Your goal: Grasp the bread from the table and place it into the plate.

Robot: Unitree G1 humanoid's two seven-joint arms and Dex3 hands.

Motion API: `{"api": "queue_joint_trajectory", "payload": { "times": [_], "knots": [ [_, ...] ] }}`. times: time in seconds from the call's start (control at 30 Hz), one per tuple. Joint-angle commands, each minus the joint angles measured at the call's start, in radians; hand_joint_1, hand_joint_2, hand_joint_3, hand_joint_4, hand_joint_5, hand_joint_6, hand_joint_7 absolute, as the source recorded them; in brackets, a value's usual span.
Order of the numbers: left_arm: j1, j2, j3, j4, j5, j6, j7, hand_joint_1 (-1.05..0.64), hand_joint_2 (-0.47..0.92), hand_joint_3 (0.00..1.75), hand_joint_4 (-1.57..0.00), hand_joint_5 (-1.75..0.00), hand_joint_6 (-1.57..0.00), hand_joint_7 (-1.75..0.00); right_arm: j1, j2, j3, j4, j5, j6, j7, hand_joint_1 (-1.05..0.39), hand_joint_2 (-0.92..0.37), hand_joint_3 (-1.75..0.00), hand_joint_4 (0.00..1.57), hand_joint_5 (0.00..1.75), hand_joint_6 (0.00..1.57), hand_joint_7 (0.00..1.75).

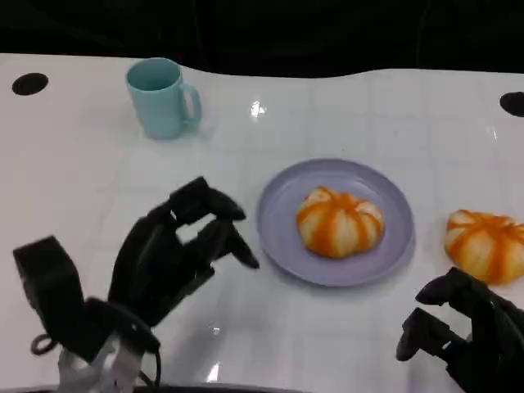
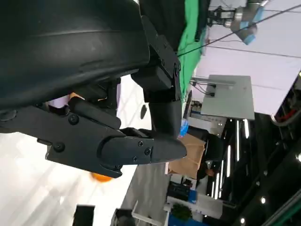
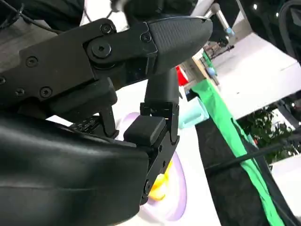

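One bread (image 1: 340, 221) already lies in the plate (image 1: 278, 209). The other bread (image 1: 485, 244) is on the table, just ahead of my right hand (image 1: 463, 332), which holds nothing, fingers apart. I should reach forward, close around its sides gently. My left hand (image 1: 176, 254) is empty too.

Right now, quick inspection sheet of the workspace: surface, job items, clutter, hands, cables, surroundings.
Surface: white table, glossy, with dark round holes near its far corners.
Job's things: one bread lies in the purple plate; a second bread sits on the table to the plate's right, apart from it.
Clutter: light blue mug, upright, far left, handle toward the plate.
Hands: left hand beside the plate's left edge, fingers apart, holding nothing; right hand just short of the second bread, holding nothing.
Cables: a thin cable loop by the left forearm.
Surroundings: dark beyond the table's far edge; wrist views show a green backdrop and lab equipment.
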Motion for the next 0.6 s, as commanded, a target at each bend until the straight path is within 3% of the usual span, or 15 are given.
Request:
{"api": "queue_joint_trajectory", "payload": {
  "times": [0.03, 0.2, 0.6],
  "knots": [
    [0.025, 0.002, 0.014, -0.041, -0.009, 0.031, 0.010, -0.63, 0.92, 0.52, -0.67, -1.75, -0.45, -1.68, 0.006, -0.012, -0.006, -0.016, 0.002, 0.008, -0.009, -0.51, -0.92, -0.18, 0.74, 1.54, 0.81, 1.06],
    [0.188, -0.069, 0.037, -0.137, -0.136, 0.084, -0.010, -0.58, 0.92, 0.43, -0.77, -1.75, -0.54, -1.71, 0.003, -0.004, -0.002, -0.011, 0.007, 0.004, -0.001, -0.51, -0.92, -0.18, 0.74, 1.54, 0.81, 1.06],
    [0.302, -0.084, 0.061, -0.199, -0.161, 0.161, 0.020, -0.54, 0.92, 0.43, -0.80, -1.75, -0.56, -1.75, 0.006, -0.007, 0.001, -0.021, -0.001, -0.001, -0.004, -0.50, -0.92, -0.21, 0.73, 1.55, 0.80, 1.07]
  ]
}}
